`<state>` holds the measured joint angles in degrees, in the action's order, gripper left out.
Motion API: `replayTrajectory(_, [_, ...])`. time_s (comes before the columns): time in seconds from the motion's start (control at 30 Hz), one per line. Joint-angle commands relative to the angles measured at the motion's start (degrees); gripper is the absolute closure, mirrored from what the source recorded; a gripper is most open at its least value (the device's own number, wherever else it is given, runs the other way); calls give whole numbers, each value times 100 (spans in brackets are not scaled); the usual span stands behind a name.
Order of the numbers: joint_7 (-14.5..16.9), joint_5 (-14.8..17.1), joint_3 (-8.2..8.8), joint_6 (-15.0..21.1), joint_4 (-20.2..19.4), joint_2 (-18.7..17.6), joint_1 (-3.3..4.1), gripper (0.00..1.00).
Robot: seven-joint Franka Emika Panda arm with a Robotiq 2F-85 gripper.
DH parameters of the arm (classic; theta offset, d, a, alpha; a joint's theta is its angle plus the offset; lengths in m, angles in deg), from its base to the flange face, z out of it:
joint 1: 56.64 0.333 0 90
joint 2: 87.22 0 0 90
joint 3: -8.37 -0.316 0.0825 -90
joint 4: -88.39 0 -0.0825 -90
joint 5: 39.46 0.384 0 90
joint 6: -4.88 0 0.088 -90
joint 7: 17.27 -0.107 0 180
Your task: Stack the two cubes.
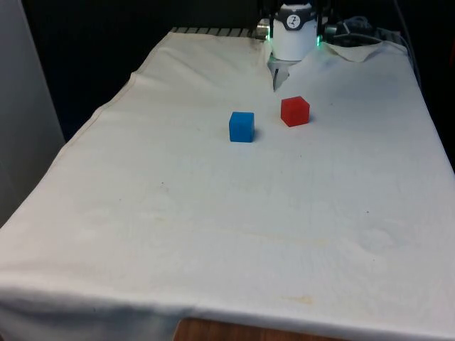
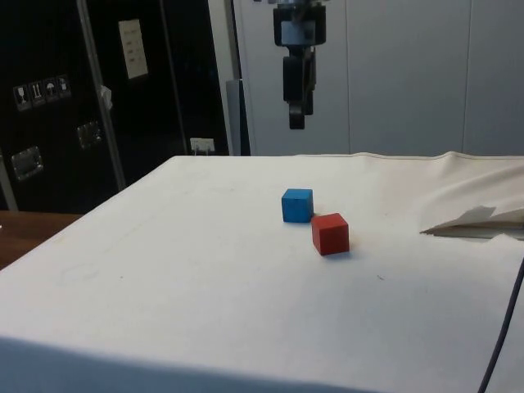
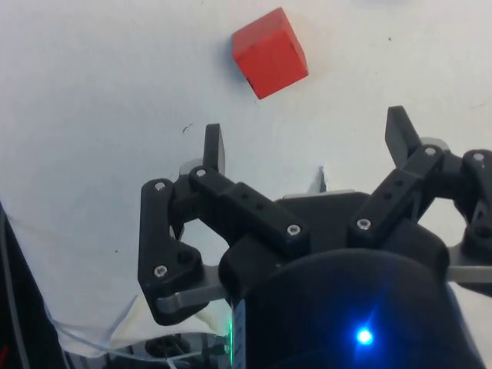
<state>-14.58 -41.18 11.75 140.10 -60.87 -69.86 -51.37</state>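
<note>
A blue cube [image 1: 242, 126] and a red cube [image 1: 294, 111] rest on the white cloth, a short gap apart, in the far half of the table. The side view has the blue cube [image 2: 297, 205] just behind the red cube [image 2: 330, 233]. My gripper [image 2: 296, 123] hangs high above the table, roughly over the cubes, pointing down. In the front view the gripper [image 1: 275, 79] sits at the top edge, high above the red cube. The wrist view has the gripper [image 3: 307, 142] open with nothing between its fingers [image 3: 214, 146], and the red cube [image 3: 270, 52] lies ahead of them.
A raised fold of cloth [image 1: 355, 51] lies at the far end near the robot's base, seen in the side view as a fold [image 2: 479, 219]. Cables [image 1: 370, 30] run behind it. Bare cloth [image 1: 234, 227] stretches toward the near edge.
</note>
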Motion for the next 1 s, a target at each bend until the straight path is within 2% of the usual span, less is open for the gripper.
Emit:
replayTrajectory(0.0, [0, -46, -11, 109, -80, 23, -11, 0])
replayTrajectory(0.07, [34, 0, 0, 74, -63, 0, 0, 0])
replayTrajectory(0.1, [63, -46, -11, 212, -172, 17, -11, 0])
replayTrajectory(0.3, [195, -52, -23, 476, -350, -57, -6, 0])
replayTrajectory(0.33, [201, 0, 0, 344, -298, -23, 0, 0])
replayTrajectory(0.63, [378, -57, -29, 991, -590, -269, -11, 0])
replayTrajectory(0.67, [418, 0, -11, 917, -573, -264, 0, 0])
replayTrajectory(0.73, [413, -57, -29, 1077, -625, -327, -17, 0])
replayTrajectory(0.97, [533, -34, -23, 1478, -768, -607, -6, 0])
